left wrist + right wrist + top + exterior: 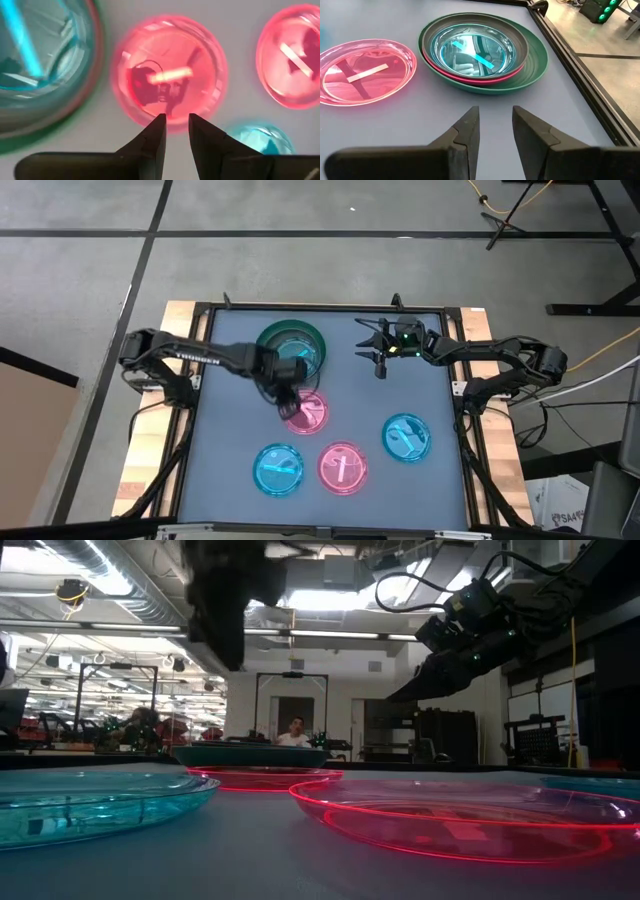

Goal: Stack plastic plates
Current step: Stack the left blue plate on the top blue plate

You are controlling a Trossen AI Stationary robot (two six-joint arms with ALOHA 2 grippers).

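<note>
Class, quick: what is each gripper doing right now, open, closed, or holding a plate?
Left gripper: open, empty, above the translucent pink plate.
Right gripper: open, empty, near the stack.

No legible text (labels blurred)

Stack so far sits upper-middle of the high view: big dark green plate (318, 338) on the bottom, w/ pink (451, 73), dark grey (517, 37) and see-thru cyan (470, 47) nested inside. Loose ones all flat: pink (306, 412) just below the stack, cyan (279, 469) lower left, pink (342, 466) bottom middle, cyan (406, 436) lower right.
</note>
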